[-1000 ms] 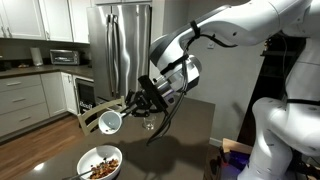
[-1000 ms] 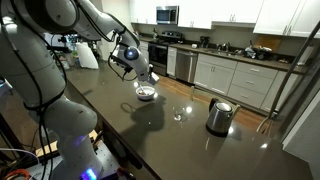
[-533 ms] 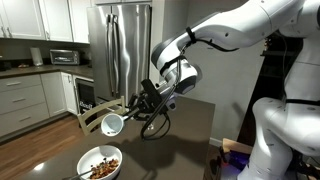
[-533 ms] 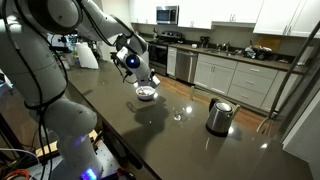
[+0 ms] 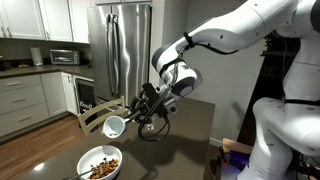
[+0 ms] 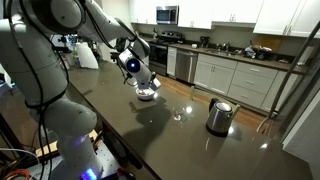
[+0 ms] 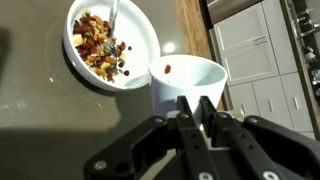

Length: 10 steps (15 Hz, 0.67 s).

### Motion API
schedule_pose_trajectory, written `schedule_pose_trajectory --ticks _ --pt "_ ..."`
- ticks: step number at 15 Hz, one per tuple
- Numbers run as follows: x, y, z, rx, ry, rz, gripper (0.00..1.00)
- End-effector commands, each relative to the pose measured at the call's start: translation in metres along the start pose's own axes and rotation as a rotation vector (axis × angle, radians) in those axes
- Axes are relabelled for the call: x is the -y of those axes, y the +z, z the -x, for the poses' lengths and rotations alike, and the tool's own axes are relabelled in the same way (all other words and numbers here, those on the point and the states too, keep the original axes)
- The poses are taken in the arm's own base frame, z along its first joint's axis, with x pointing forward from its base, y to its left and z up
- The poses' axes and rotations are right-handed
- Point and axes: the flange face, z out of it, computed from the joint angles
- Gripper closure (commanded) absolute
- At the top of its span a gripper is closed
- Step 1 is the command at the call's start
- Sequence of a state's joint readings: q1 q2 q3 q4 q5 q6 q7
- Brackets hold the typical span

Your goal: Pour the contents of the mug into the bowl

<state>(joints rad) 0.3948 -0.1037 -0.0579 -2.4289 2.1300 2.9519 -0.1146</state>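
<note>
While the white mug (image 5: 113, 126) hangs tilted, pinched by the pincer (image 5: 133, 117), just above the bowl (image 5: 100, 163) of brownish food, the dark glossy worktop (image 5: 185, 150) beneath them stretches toward a kitchen's steel refrigerator (image 5: 125, 45), microwave (image 5: 64, 57) and white cabinets (image 5: 25, 100).

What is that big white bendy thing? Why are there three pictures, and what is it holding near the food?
That is a robot arm with a two-finger claw, the gripper, at its end. Two pictures come from cameras standing in the kitchen. The third comes from a camera on the arm's wrist, looking past the gripper. The gripper is pinched shut on a small white mug, held tilted in the air near a white bowl of brownish food bits on the dark counter. A steel kettle and a clear glass stand farther along.
</note>
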Motion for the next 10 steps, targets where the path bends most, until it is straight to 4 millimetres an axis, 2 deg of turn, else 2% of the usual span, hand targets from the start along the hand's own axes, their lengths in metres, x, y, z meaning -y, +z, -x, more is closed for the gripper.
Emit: schedule_pose_trajectory --ticks 1,10 --pt "-0.001 0.0 -0.004 -0.003 0.017 -0.003 0.94" --pt "-0.012 -0.005 -0.041 -0.011 0.176 -0.041 0.94"
